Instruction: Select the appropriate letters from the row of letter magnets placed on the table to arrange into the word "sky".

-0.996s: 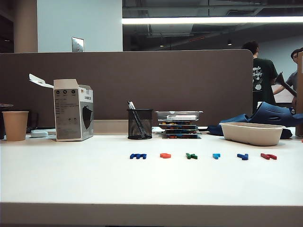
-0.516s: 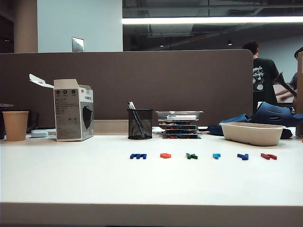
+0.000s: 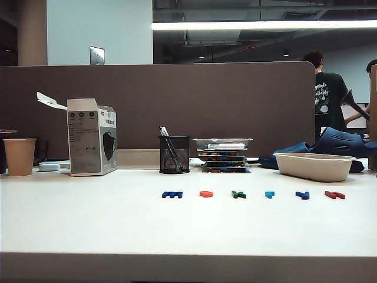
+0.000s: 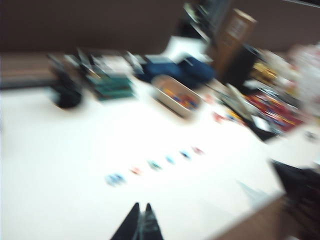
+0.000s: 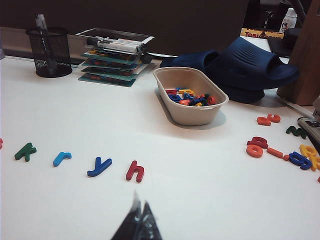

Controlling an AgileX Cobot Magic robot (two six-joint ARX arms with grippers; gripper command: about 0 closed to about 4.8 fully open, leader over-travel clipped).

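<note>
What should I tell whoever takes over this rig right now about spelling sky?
Left gripper: jaws shut, empty, above the table's near side, short of the letter row.
Right gripper: jaws shut, empty, raised above the table, well short of the red h.
Six letters lie in a row on the table: wide blue one, orange-red one, green k, light blue r, dark blue y, then the red h.
Done: nothing; no letter has left the row.
Left: pick the orange-red letter, k and y and lay them out as sky.
</note>
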